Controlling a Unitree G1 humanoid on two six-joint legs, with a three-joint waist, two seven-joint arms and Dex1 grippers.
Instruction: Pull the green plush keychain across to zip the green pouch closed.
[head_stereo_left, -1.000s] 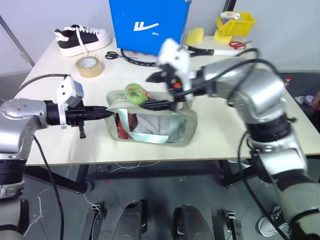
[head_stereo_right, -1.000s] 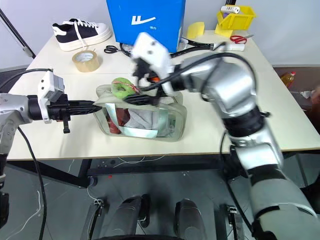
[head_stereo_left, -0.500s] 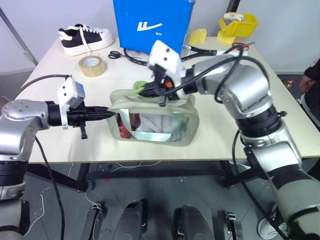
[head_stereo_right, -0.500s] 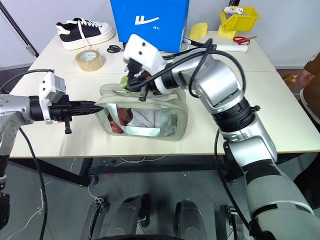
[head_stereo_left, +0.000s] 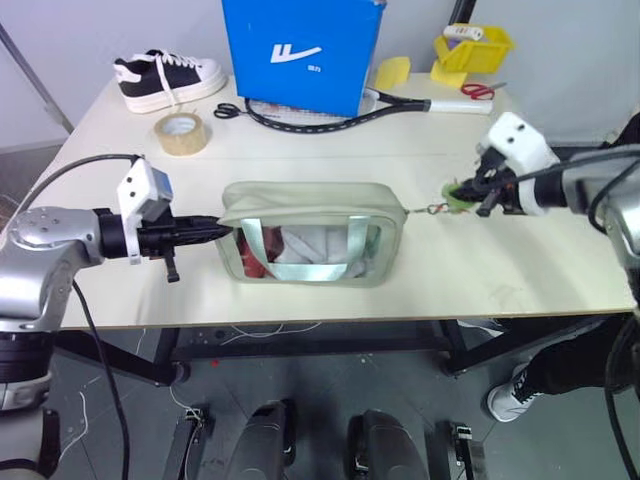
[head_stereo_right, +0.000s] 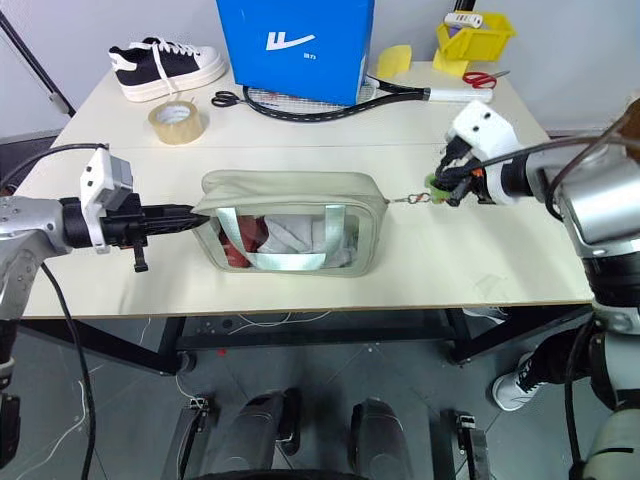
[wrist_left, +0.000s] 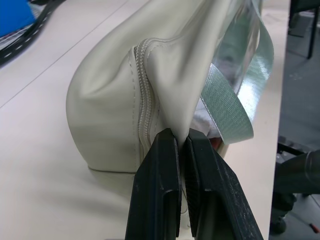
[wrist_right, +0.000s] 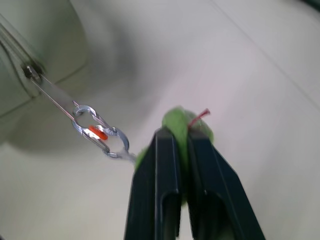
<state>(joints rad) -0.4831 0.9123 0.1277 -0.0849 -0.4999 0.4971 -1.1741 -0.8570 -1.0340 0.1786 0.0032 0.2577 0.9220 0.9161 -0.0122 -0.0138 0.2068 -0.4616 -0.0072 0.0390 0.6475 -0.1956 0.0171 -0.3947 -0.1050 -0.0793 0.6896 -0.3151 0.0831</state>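
Right gripper (head_stereo_right: 441, 186) clamped on green plush keychain (head_stereo_left: 458, 193), just beyond our green pouch (head_stereo_left: 310, 245) right end, chain taut along pouch's long axis. Left gripper (wrist_left: 181, 145) pinches pouch's opposite end; zip looks closed.

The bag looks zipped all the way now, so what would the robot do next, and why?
Probably open the right end effector and let go of the green plush keychain. The green pouch looks closed along its top, and the metal clip is stretched out taut past the pouch's end, so further pulling would likely only drag the pouch. The left end effector pinches the other end.
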